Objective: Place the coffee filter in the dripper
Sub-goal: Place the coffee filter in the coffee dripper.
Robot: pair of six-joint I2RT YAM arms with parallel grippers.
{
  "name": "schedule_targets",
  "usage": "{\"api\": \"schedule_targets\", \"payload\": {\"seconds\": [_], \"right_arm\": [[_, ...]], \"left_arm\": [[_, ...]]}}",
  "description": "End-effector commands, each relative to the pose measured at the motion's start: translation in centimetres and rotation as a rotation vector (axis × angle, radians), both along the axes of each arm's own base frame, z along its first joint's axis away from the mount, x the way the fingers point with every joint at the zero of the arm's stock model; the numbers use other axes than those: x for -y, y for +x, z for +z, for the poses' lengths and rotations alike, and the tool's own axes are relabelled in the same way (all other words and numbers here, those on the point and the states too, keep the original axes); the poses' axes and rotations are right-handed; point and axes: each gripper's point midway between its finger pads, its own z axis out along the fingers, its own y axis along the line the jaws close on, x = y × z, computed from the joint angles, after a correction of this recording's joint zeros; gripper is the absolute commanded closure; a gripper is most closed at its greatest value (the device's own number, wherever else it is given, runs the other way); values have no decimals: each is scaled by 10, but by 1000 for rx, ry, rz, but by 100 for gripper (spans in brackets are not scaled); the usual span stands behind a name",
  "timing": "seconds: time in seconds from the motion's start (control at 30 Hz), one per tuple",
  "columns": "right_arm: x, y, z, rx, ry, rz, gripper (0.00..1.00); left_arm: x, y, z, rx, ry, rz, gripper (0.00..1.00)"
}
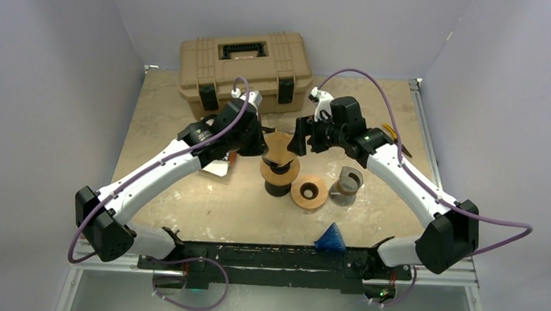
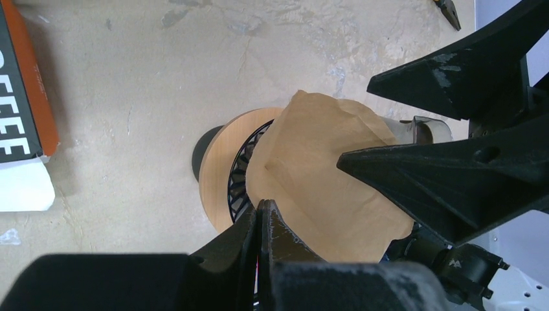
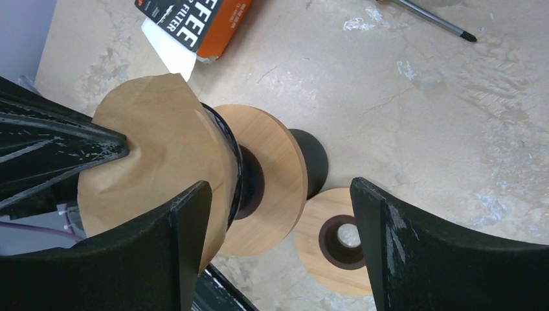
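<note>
The brown paper coffee filter [image 2: 311, 175] stands opened over the black ribbed cone of the dripper [image 3: 272, 168], which has a wooden collar and a black base. My left gripper [image 2: 262, 210] is shut on the filter's near rim. My right gripper [image 3: 280, 186] is open at the filter's other side. One of its fingers [image 2: 427, 178] lies over the paper and the other stays outside it. In the top view both grippers meet above the dripper [image 1: 279, 175], the left [image 1: 264, 149] and the right [image 1: 295, 144], with the filter [image 1: 279, 147] between them.
A tan toolbox [image 1: 243, 63] sits at the back. A second wooden ring with a dark hole [image 1: 309, 193] and a small cup [image 1: 347, 184] stand right of the dripper. An orange filter box [image 3: 194, 23] lies to the left, a blue brush [image 1: 331, 238] at the front edge.
</note>
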Motion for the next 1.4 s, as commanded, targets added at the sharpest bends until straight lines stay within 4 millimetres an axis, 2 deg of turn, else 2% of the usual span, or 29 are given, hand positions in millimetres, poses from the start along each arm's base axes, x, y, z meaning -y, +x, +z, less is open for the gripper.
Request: {"api": "schedule_targets", "payload": {"seconds": [0.0, 0.3, 0.7, 1.1, 1.27, 1.37], "right_arm": [[6, 6, 4, 37, -2, -1, 18], [13, 7, -3, 32, -17, -14, 19], [21, 8, -2, 40, -46, -31, 18], [16, 7, 5, 47, -27, -4, 18], [10, 4, 16, 63, 13, 32, 17], [6, 3, 28, 83, 43, 49, 16]], "left_arm": [[-4, 4, 23, 61, 4, -19, 100], [-12, 6, 16, 39, 59, -22, 100], [-23, 7, 20, 48, 72, -4, 100], [-24, 7, 20, 39, 61, 1, 100], [-21, 6, 30, 61, 25, -7, 93], [-19, 5, 40, 86, -6, -18, 85]]}}
